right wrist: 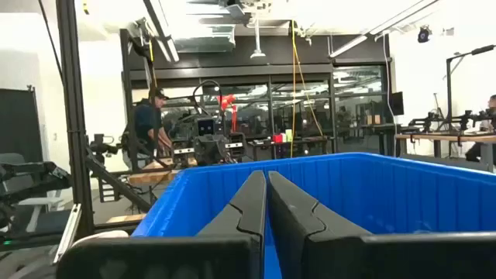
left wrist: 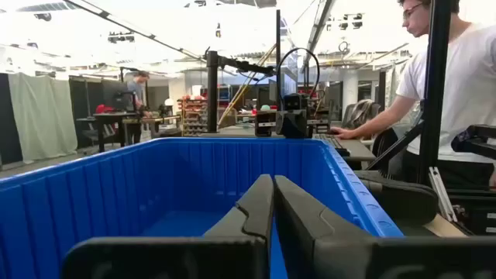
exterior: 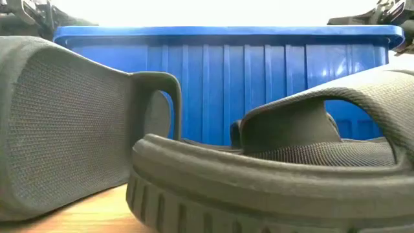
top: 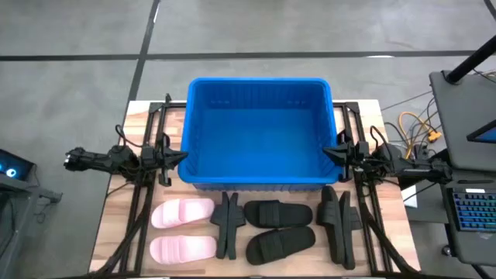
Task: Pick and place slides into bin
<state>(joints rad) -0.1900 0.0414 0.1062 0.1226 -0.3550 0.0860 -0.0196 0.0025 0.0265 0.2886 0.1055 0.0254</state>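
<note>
Foam slides are lying in a row along the near edge of the wooden desk point(top: 116, 232), just in front of the bright blue bin point(top: 260, 128): two pale pink slides point(top: 183, 230) at the left, two black slides point(top: 280, 227) flat at the middle, and further black slides point(top: 229, 225) standing on edge between and to the right of them. None is showing inside the bin, so the picking step is judged not yet begun. Both arms are waiting at the bin's short sides, the left hand point(top: 180, 156) just off its left rim and the right hand point(top: 328, 152) just off its right rim, each with fingers pressed together and gripping nothing. Whichever arm goes first will likely need to spread its fingers, swing toward the row and come down over a strap. A person is standing at a workstation behind the desk.
</note>
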